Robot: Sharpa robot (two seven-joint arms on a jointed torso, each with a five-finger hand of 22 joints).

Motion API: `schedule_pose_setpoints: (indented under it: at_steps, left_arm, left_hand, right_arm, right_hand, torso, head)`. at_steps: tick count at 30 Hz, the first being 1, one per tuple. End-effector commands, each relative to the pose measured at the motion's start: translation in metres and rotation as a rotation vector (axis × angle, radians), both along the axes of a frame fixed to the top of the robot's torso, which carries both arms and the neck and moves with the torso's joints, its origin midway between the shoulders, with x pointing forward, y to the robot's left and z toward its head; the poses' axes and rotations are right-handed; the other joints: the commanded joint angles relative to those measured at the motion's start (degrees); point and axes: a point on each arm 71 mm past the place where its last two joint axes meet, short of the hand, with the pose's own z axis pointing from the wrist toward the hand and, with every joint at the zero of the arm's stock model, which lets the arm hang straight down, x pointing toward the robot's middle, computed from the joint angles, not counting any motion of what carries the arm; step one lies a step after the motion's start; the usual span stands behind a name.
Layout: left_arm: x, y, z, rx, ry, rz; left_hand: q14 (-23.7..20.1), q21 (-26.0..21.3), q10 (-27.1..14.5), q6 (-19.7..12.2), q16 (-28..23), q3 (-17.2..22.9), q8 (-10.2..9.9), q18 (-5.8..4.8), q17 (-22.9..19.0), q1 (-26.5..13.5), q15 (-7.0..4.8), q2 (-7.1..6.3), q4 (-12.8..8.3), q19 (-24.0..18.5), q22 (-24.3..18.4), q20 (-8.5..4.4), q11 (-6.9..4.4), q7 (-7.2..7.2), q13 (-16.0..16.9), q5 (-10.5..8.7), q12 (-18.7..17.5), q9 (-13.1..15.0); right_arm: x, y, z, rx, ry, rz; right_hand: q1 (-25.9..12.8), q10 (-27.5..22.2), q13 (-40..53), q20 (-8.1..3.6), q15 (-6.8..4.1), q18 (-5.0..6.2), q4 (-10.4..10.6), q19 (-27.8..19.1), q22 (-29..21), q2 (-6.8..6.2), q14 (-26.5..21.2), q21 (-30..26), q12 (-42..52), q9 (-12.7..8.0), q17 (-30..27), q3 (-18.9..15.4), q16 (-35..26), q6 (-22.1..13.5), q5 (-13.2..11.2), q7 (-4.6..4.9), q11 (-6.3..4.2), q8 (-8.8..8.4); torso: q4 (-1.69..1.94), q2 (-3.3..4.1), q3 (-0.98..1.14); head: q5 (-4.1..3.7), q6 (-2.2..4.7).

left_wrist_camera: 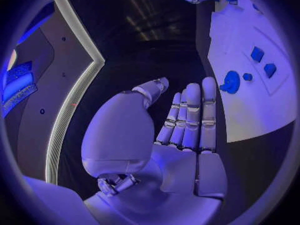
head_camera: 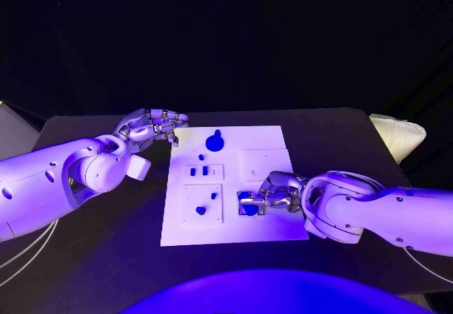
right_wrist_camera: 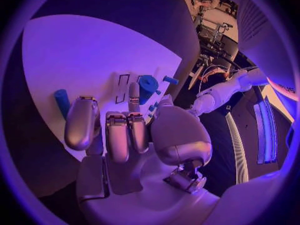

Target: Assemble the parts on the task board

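Task board (head_camera: pixel 269 140) mid-table, bare black table (head_camera: pixel 94 255) open on every side. Left hand (head_camera: pixel 151 125) just off board's far left corner, fingers spread, holding nothing. Right hand (head_camera: pixel 269 196) over board's near right edge, one finger extended over a blue part (head_camera: pixel 248 202), not gripping it. Round blue part (head_camera: pixel 214 141) near far edge.

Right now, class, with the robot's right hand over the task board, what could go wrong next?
1. The right hand hovers above the task board over a blue part; a poor move could knock it.
2. The board lies loose on the black table; pressing might shift it.
3. The left hand hovers open beside the board's far corner, near the round blue part, which it could nudge.
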Motion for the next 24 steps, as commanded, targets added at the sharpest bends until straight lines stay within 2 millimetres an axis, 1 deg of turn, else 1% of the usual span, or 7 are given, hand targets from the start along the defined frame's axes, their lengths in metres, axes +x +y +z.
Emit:
schedule_pose_setpoints:
  at_steps: [1, 12, 15, 16, 20, 21, 24]
  left_arm:
    - [-0.0004, -0.0014, 0.0005, -0.004, -0.001, -0.013]
    - [-0.0004, -0.0004, 0.0003, 0.0, 0.001, -0.011]
    - [-0.0004, -0.0004, 0.0002, 0.0, 0.001, -0.011]
    - [-0.0004, -0.0004, 0.0002, 0.0, 0.001, -0.011]
    - [-0.0003, -0.0003, 0.0001, 0.001, 0.001, -0.01]
    - [-0.0003, -0.0002, 0.0001, 0.001, 0.002, -0.01]
    - [-0.0002, -0.0004, 0.0, 0.002, 0.002, -0.011]
  left_hand:
    - [-0.19, -0.11, -0.51, -0.32, 0.3, 0.08, 0.34, 0.42, -0.08, -0.24, 0.23, 0.05, 0.35, 0.29, -0.06, 0.07, 0.05, 1.13, 0.1, 0.08, 0.31, -0.07]
    - [-0.2, -0.1, -0.56, -0.35, 0.31, 0.1, 0.38, 0.43, -0.09, -0.15, 0.23, 0.06, 0.34, 0.34, -0.06, 0.07, 0.05, 1.13, 0.1, 0.09, 0.37, -0.07]
    - [-0.2, -0.1, -0.56, -0.35, 0.31, 0.1, 0.38, 0.43, -0.09, -0.15, 0.23, 0.06, 0.34, 0.34, -0.06, 0.07, 0.05, 1.13, 0.1, 0.09, 0.37, -0.07]
    - [-0.2, -0.1, -0.56, -0.35, 0.31, 0.1, 0.38, 0.43, -0.09, -0.15, 0.23, 0.06, 0.34, 0.34, -0.06, 0.07, 0.05, 1.13, 0.1, 0.09, 0.37, -0.07]
    - [-0.2, -0.1, -0.56, -0.35, 0.31, 0.1, 0.38, 0.43, -0.09, -0.15, 0.23, 0.06, 0.34, 0.34, -0.06, 0.07, 0.05, 1.13, 0.1, 0.09, 0.37, -0.07]
    - [-0.2, -0.1, -0.56, -0.35, 0.31, 0.1, 0.38, 0.43, -0.09, -0.15, 0.23, 0.06, 0.34, 0.34, -0.06, 0.07, 0.05, 1.13, 0.1, 0.09, 0.37, -0.07]
    - [-0.2, -0.1, -0.56, -0.35, 0.31, 0.1, 0.38, 0.43, -0.09, -0.15, 0.23, 0.06, 0.34, 0.34, -0.06, 0.07, 0.05, 1.13, 0.1, 0.09, 0.37, -0.07]
  right_arm:
    - [-0.003, 0.0026, -0.001, 0.047, 0.045, 0.01]
    - [-0.0021, -0.0001, -0.0006, 0.045, 0.031, 0.005]
    - [-0.0011, -0.0011, 0.0, 0.028, 0.008, 0.019]
    - [-0.0009, -0.0013, 0.0003, 0.02, -0.002, 0.027]
    - [-0.0006, -0.0006, 0.001, 0.002, -0.027, 0.056]
    - [-0.0006, -0.0002, 0.0011, -0.001, -0.031, 0.062]
    - [-0.0005, 0.0009, 0.0015, -0.005, -0.041, 0.074]
  right_hand:
    - [1.04, 4.87, 13.51, -0.09, -0.37, -0.61, -0.02, 0.3, 4.4, 0.22, 5.48, 0.16, 0.12, -0.08, 12.62, -0.5, 0.18, -0.23, 0.33, 0.03, -0.37, 0.35]
    - [3.53, 4.85, 13.51, -0.09, -0.37, -0.6, -0.12, 0.29, 4.47, 1.05, 5.49, -0.01, 0.05, -0.19, 12.67, -1.59, 0.19, -0.34, 0.77, 0.04, -0.37, 0.47]
    - [8.05, 4.85, 13.52, -0.12, -0.39, -0.58, -1.23, 0.29, 4.56, 1.09, 5.47, -0.15, 0.01, -0.28, 12.58, -2.08, 0.15, -0.48, 2.16, 0.02, -0.38, 0.57]
    - [11.36, 4.86, 13.55, -0.13, -0.45, -0.59, -2.43, 0.29, 4.6, 0.43, 5.48, -0.2, 0.01, -0.35, 12.59, -2.07, 0.15, -0.66, 4.6, -0.03, -0.39, 0.55]
    - [18.2, 4.89, 13.62, -0.18, -0.47, -0.62, -4.65, 0.34, 4.81, -1.47, 5.48, -0.11, 0.04, -0.62, 12.63, -1.89, 0.16, -0.84, 3.06, -0.06, -0.47, 0.46]
    - [20.52, 4.92, 13.67, -0.24, -0.5, -0.62, -5.16, 0.35, 4.86, -2.19, 5.48, -0.14, 0.08, -0.79, 12.62, -0.65, 0.15, -0.76, 1.08, -0.07, -0.48, 0.37]
    - [21.94, 4.95, 13.71, -0.21, -0.48, -0.67, -4.35, 0.41, 5.03, -3.53, 5.5, -0.01, 0.1, -1.16, 12.72, 1.31, 0.18, -0.57, 0.77, -0.08, -0.49, 0.14]
  torso:
    - [0.05, -0.01, -0.01]
    - [0.0, 0.04, 0.0]
    - [-0.01, 0.03, -0.01]
    - [0.01, 0.02, -0.01]
    - [0.01, 0.03, 0.03]
    - [0.01, 0.03, 0.01]
    - [0.02, 0.03, -0.01]
  head:
    - [-0.05, 0.01]
    - [-0.05, 0.03]
    - [-0.07, 0.04]
    - [-0.09, 0.04]
    - [-0.12, 0.01]
    - [-0.12, 0.01]
    - [-0.12, -0.03]
